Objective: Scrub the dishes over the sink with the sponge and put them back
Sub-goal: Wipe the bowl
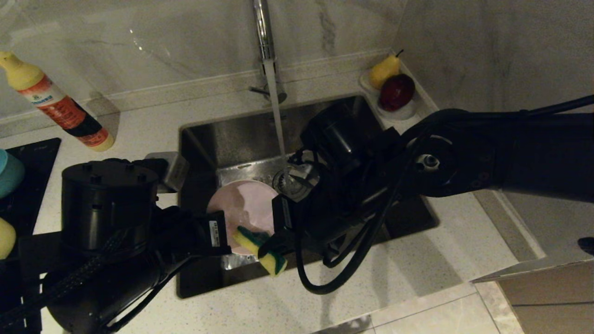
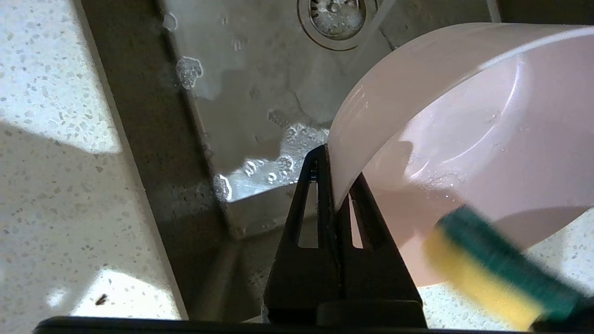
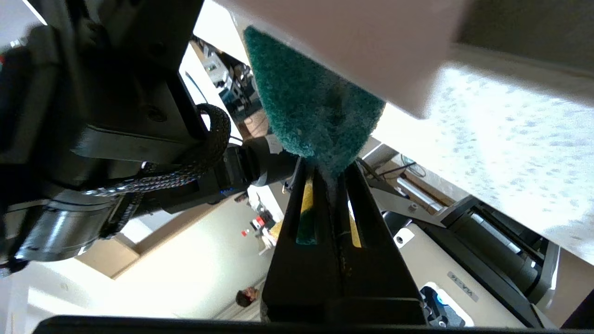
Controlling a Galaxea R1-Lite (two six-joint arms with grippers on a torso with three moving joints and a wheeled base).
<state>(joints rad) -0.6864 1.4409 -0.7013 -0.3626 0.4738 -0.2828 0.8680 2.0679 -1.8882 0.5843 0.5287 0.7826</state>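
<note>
1. The left gripper (image 2: pixel 333 157) is clamped on the rim of the pink bowl (image 1: pixel 243 204), one finger inside the wall and one outside; it holds the bowl tilted above the sink (image 1: pixel 222 134), over the basin's front-left part.
2. The right gripper (image 3: pixel 325 169) is pinched tight on the sponge (image 1: pixel 260 250). The sponge sits at the bowl's near edge, above the front rim of the sink, its dark green scouring face turned toward the bowl.
3. In the right wrist view the green face lies directly against the bowl's pale surface; contact looks likely but is not certain.
4. Water runs from the chrome tap (image 1: pixel 263 32) at the sink's back edge and falls beside the drain strainer (image 2: pixel 333 18); droplets and foam lie on the basin floor.
5. The bowl's inside is wet, with small bubbles near its bottom.
6. A detergent bottle (image 1: pixel 55 102) stands upright on the counter (image 1: pixel 417 278) toward its back-left corner.
7. A white dish (image 1: pixel 408 111) at the counter's back-right corner, just beside the sink, carries a yellow pear (image 1: pixel 384 70) and a dark red apple (image 1: pixel 397 92), touching each other.
8. At the counter's left edge, a light blue bowl (image 1: pixel 9 172) and a yellow bowl (image 1: pixel 5 237) are partly visible on a dark surface.
</note>
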